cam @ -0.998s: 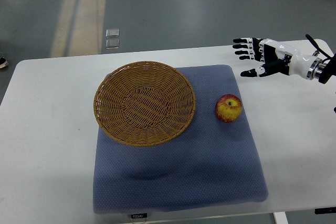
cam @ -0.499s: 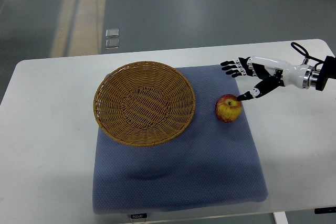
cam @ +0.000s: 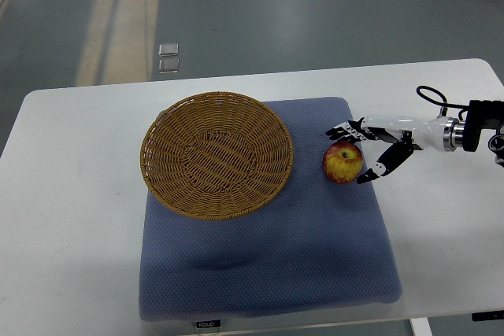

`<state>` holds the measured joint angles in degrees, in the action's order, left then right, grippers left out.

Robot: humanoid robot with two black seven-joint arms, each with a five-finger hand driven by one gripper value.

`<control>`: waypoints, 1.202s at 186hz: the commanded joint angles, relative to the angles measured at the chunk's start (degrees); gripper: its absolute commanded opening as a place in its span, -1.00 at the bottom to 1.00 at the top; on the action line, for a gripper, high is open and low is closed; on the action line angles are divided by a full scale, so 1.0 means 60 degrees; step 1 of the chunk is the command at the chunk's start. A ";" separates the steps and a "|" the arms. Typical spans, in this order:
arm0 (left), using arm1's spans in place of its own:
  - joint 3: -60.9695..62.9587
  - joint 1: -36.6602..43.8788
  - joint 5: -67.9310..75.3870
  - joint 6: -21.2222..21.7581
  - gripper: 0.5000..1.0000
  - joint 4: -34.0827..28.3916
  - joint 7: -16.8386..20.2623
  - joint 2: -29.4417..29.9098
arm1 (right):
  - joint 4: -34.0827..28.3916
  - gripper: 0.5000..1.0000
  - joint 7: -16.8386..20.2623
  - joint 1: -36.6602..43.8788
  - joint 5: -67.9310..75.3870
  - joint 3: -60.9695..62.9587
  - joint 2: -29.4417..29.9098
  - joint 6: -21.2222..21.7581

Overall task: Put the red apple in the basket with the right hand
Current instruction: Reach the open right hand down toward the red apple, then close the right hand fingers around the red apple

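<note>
- Top view, one white table (cam: 71, 218) seen from steeply above; grey floor past its far edge.
- Blue-grey mat (cam: 268, 265): square, padded, lying on the middle of the table and reaching its near edge; a small label shows at the mat's near edge.
- Wicker basket (cam: 216, 154): round, shallow, brown, empty; it sits on the far left part of the mat, its left rim passing over the mat's left edge toward bare table.
- Red apple (cam: 342, 163): red with yellow patches, stem end up, resting on the mat near its right edge, just beside the basket's right rim but apart from it.
- Right hand (cam: 370, 149): black and white, on a white forearm that comes in from the table's right edge with a black cable looped above the wrist. The fingers (cam: 343, 130) are spread wide and cupped about the apple's right side, the upper ones over its far edge, the thumb by its near right side. Whether any fingertip touches the fruit cannot be told; the apple is not lifted.
- Two small clear square items (cam: 168, 57): on the floor beyond the table's far edge.
</note>
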<state>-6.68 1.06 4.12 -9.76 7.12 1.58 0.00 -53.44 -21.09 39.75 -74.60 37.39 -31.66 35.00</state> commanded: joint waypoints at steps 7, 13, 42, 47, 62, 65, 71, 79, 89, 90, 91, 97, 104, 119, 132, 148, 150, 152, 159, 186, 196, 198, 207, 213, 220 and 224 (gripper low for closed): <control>-0.0001 -0.0001 -0.0013 0.0000 1.00 0.0000 0.0001 0.0000 | 0.0044 0.70 0.0028 0.0026 -0.0032 -0.0269 0.0106 -0.0339; -0.0001 -0.0001 -0.0013 0.0000 1.00 0.0000 0.0001 0.0000 | 0.0059 0.70 0.0028 0.0040 -0.0032 -0.0313 0.0135 -0.0428; -0.0001 -0.0015 -0.0013 0.0000 1.00 0.0015 0.0001 0.0000 | 0.0117 0.69 0.0057 0.0040 -0.0032 -0.0357 0.0282 -0.0808; -0.0001 -0.0015 0.0002 0.0000 1.00 0.0015 0.0001 0.0000 | 0.0117 0.69 0.0057 0.0040 -0.0032 -0.0357 0.0282 -0.0853; -0.0001 -0.0015 -0.0013 0.0000 1.00 0.0000 0.0001 0.0000 | 0.0161 0.69 0.0057 0.0040 -0.0032 -0.0372 0.0311 -0.0941; -0.0001 -0.0015 -0.0013 0.0000 1.00 0.0000 0.0001 0.0000 | 0.0161 0.69 0.0057 0.0040 -0.0032 -0.0372 0.0311 -0.0941; -0.0001 -0.0015 -0.0013 0.0000 1.00 0.0000 0.0001 0.0000 | 0.0205 0.67 0.0057 0.0026 -0.0047 -0.0372 0.0414 -0.1058; -0.0001 -0.0015 -0.0013 0.0000 1.00 0.0000 0.0001 0.0000 | 0.0249 0.65 0.0057 0.0026 -0.0076 -0.0386 0.0443 -0.1146; -0.0001 -0.0015 -0.0013 0.0000 1.00 0.0000 0.0001 0.0000 | 0.0322 0.64 0.0057 0.0026 -0.0076 -0.0401 0.0502 -0.1219; -0.0001 -0.0015 -0.0013 0.0000 1.00 0.0000 0.0001 0.0000 | 0.0337 0.63 0.0057 0.0040 -0.0076 -0.0415 0.0502 -0.1233; -0.0001 -0.0015 -0.0013 0.0000 1.00 0.0000 0.0001 0.0000 | 0.0337 0.63 0.0057 0.0040 -0.0076 -0.0415 0.0502 -0.1234; -0.0001 -0.0015 -0.0013 0.0000 1.00 0.0000 0.0001 0.0000 | 0.0366 0.61 0.0057 0.0040 -0.0076 -0.0474 0.0516 -0.1263; -0.0001 -0.0015 -0.0013 0.0000 1.00 0.0000 0.0001 0.0000 | 0.0395 0.60 0.0057 0.0055 -0.0076 -0.0533 0.0546 -0.1321; -0.0001 -0.0015 -0.0012 0.0000 1.00 0.0000 0.0001 0.0000 | 0.0410 0.53 0.0057 0.0055 -0.0105 -0.0664 0.0560 -0.1468; -0.0001 -0.0015 -0.0013 0.0000 1.00 0.0000 0.0001 0.0000 | 0.0439 0.48 0.0057 0.0070 -0.0120 -0.0723 0.0560 -0.1526; -0.0001 -0.0015 0.0002 0.0000 1.00 0.0000 0.0001 0.0000 | 0.0454 0.29 0.0057 0.0084 -0.0149 -0.0723 0.0575 -0.1614; -0.0001 -0.0015 -0.0012 0.0000 1.00 0.0000 0.0001 0.0000 | 0.0469 0.27 0.0057 0.0084 -0.0164 -0.0723 0.0575 -0.1629; -0.0001 -0.0015 -0.0013 0.0000 1.00 0.0000 0.0001 0.0000 | 0.0469 0.24 0.0057 0.0084 -0.0164 -0.0723 0.0575 -0.1644; -0.0001 -0.0015 -0.0013 0.0000 1.00 0.0000 0.0001 0.0000 | 0.0469 0.24 0.0057 0.0084 -0.0164 -0.0723 0.0575 -0.1644; 0.0014 -0.0015 -0.0013 0.0000 1.00 0.0000 0.0001 0.0000 | 0.0469 -0.08 0.0043 0.0158 -0.0149 -0.0708 0.0590 -0.1702; -0.0001 -0.0030 0.0002 0.0000 1.00 0.0000 0.0001 0.0000 | 0.0469 -0.31 0.0013 0.0231 -0.0149 -0.0664 0.0604 -0.1819; -0.0001 -0.0030 0.0002 0.0000 1.00 0.0000 0.0001 0.0000 | 0.0469 -0.34 0.0013 0.0245 -0.0134 -0.0664 0.0604 -0.1819; -0.0001 -0.0045 -0.0013 0.0000 1.00 0.0000 0.0001 0.0000 | 0.0469 -0.38 0.0013 0.0289 -0.0120 -0.0650 0.0604 -0.1849; -0.0001 -0.0088 0.0002 0.0000 1.00 0.0000 0.0001 0.0000 | 0.0469 -0.43 0.0013 0.0421 -0.0032 -0.0635 0.0604 -0.1937; -0.0001 -0.0088 -0.0012 0.0000 1.00 0.0000 0.0001 0.0000 | 0.0469 -0.50 -0.0001 0.0523 0.0012 -0.0621 0.0619 -0.2010; -0.0001 -0.0074 0.0002 0.0000 1.00 0.0000 0.0001 0.0000 | 0.0469 -0.52 0.0013 0.0582 0.0026 -0.0591 0.0619 -0.2024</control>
<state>-6.66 0.75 4.10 -9.76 7.12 1.57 0.00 -50.62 -20.98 41.63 -75.21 33.43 -28.04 23.81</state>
